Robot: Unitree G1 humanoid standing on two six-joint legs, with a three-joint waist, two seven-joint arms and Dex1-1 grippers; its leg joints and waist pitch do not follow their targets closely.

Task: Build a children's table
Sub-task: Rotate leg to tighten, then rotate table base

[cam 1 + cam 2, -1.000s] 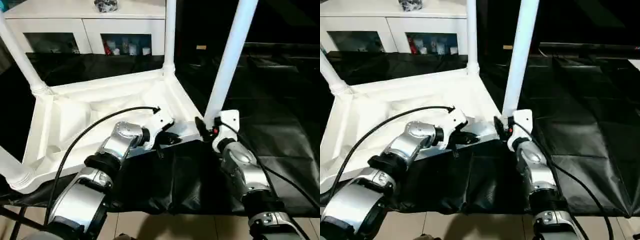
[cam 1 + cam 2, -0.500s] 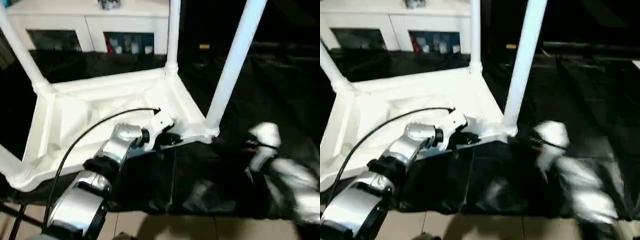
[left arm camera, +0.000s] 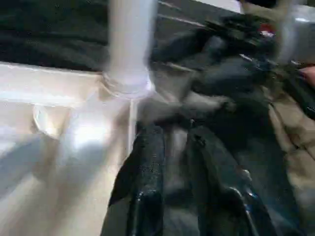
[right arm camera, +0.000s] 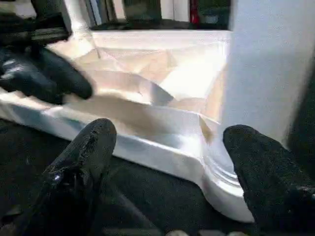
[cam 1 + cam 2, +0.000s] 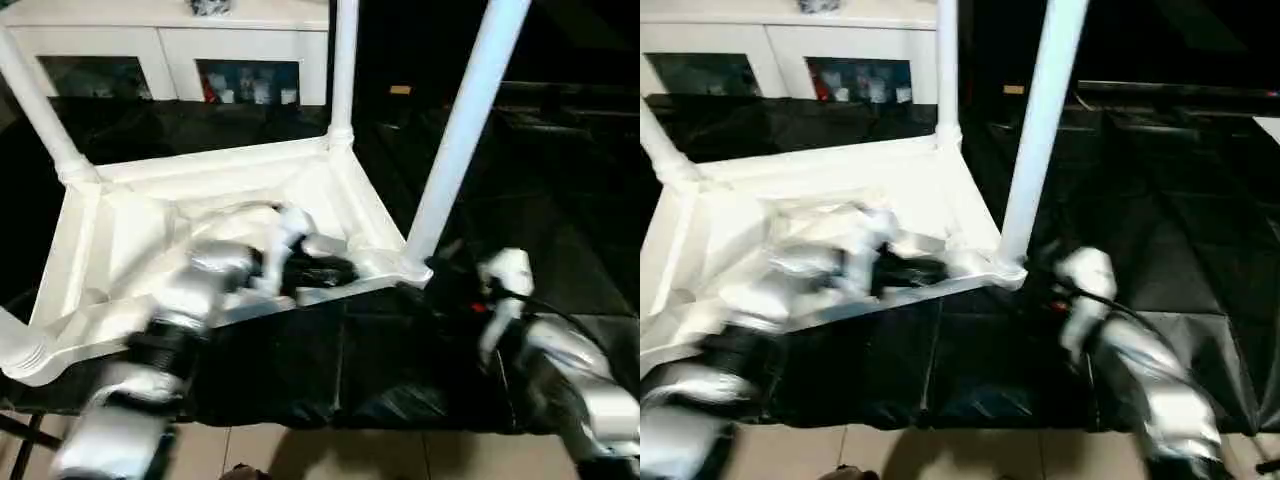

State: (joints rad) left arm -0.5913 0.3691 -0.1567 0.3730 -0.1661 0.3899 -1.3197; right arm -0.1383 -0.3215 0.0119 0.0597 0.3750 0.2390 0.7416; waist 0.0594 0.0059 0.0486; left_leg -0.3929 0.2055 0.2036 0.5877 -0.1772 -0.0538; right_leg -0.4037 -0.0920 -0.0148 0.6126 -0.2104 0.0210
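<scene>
The children's table lies upside down on the black sheet, its white legs pointing up. The near-right leg stands in its corner socket. My left gripper is at the near rim of the tabletop. In the left wrist view its fingers stand a little apart over the black sheet with nothing between them, so the left gripper is open. My right gripper hangs just right of that corner. It is wide open, facing the socket and rim without touching them.
A white cabinet with glass doors stands behind the work table. The black sheet stretches away to the right. The work table's front edge and the tiled floor lie just below my forearms.
My right gripper has let go of the near-right leg's base, pulled back to the right and opened wider. My left forearm has swung left and its fingers have parted slightly.
</scene>
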